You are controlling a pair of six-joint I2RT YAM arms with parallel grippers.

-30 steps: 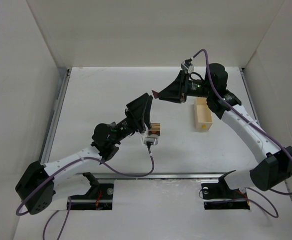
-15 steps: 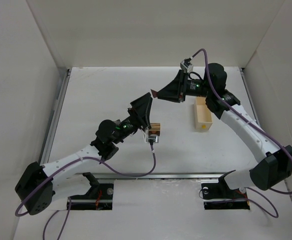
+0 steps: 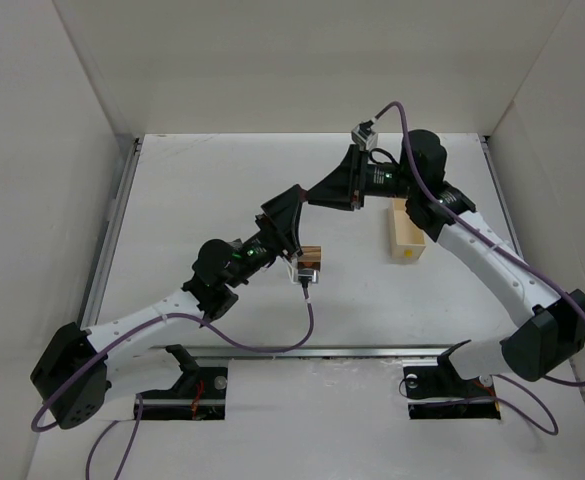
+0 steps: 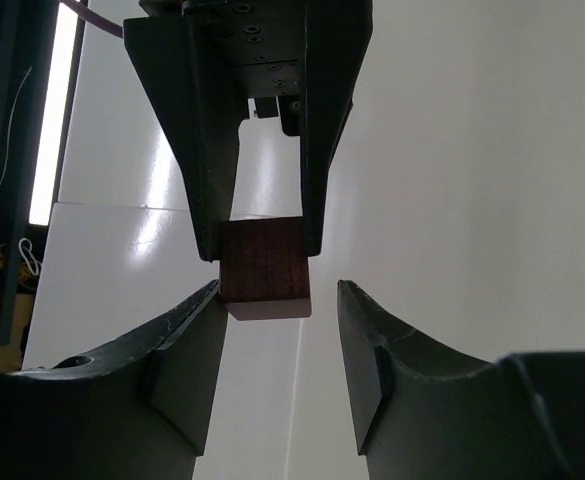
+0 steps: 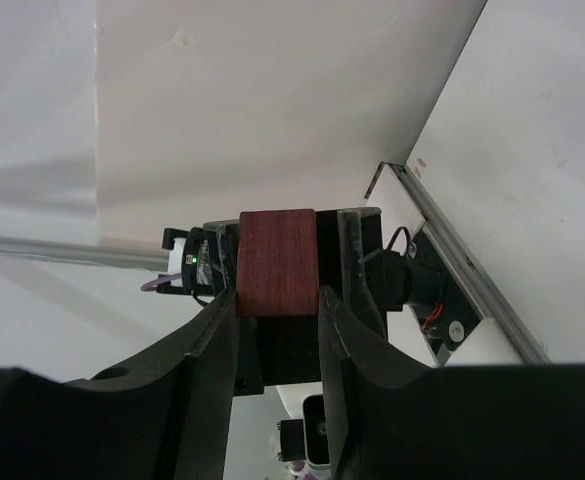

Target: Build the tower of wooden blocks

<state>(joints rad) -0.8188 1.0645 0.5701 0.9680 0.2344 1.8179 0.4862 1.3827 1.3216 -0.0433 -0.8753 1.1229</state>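
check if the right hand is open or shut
Shut on the reddish-brown block: the right hand fingers press both its sides in the wrist view.

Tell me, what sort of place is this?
Likely a robot test bench: two arms bolted to a white table, plain white walls boxing it in, one arm holding a wooden block.

Robot lab cell
White panels (image 3: pixel 52 150) enclosed the tabletop (image 3: pixel 202 190); a left arm (image 3: pixel 142 322) and right arm (image 3: pixel 492 260) were bolted on.
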